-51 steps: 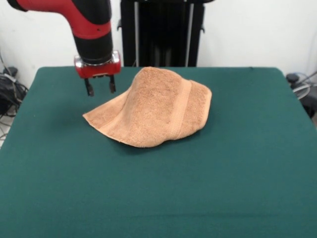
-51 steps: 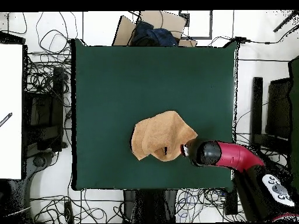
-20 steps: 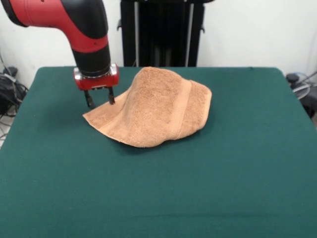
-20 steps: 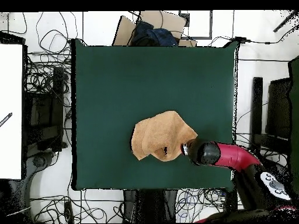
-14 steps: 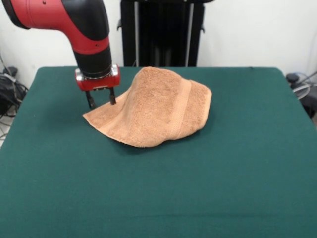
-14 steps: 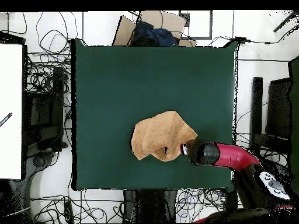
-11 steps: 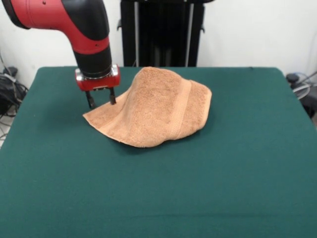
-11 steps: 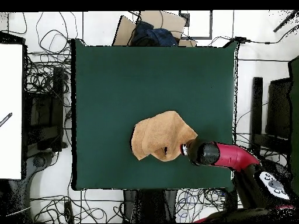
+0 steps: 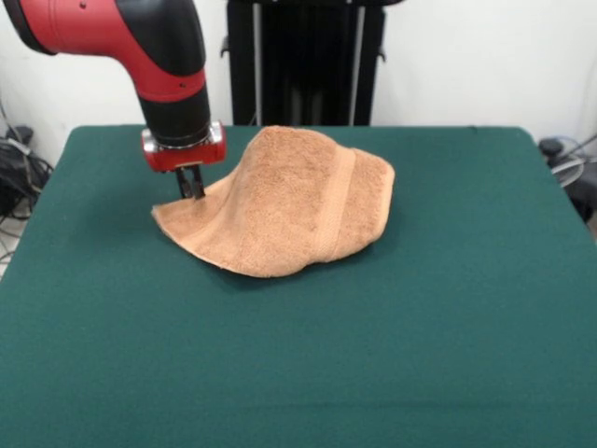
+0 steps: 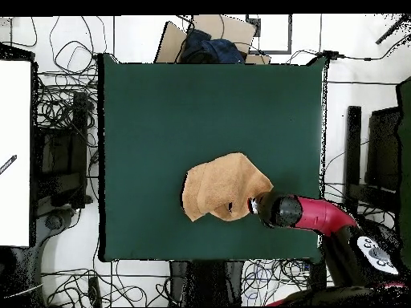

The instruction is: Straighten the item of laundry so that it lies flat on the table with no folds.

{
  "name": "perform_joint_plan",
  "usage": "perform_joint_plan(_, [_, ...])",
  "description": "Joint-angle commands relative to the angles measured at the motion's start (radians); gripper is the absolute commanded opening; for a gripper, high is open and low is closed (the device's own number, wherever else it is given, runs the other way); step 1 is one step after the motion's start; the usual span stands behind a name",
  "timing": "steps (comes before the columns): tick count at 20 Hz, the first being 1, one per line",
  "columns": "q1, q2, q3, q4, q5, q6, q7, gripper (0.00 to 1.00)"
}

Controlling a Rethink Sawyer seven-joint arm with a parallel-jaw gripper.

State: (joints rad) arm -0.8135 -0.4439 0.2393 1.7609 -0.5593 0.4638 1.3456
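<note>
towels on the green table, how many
1: a light orange-tan terry-cloth towel, humped and folded, right of the gripper, which is pinched shut on its corner. Nothing else lies on the table.

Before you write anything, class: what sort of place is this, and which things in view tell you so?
Most likely a robotics lab. A robot arm's end effector pinches a towel on a green table, and tangled cables cover the floor around it.

The towel (image 10: 218, 188) is lying bunched and folded on the table (image 10: 160, 112), near its robot-side edge; the arm (image 10: 309, 213) is apparently reaching over one corner.
</note>
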Motion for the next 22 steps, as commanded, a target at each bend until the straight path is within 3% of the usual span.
perform_joint_plan(1, [0.004,0.041,0.015,-0.058,-0.076,-0.091,0.037,0.00])
perform_joint_plan(11, [0.023,0.028,-0.008,-0.046,-0.075,-0.102,0.071,0.00])
perform_joint_plan(14, [0.023,-0.030,-0.020,0.012,-0.058,-0.096,0.097,0.00])
perform_joint_plan(18, [0.024,-0.215,-0.014,0.127,0.000,0.001,0.091,0.00])
perform_joint_plan(22, [0.011,-0.276,0.012,0.159,0.027,0.044,0.065,0.00])
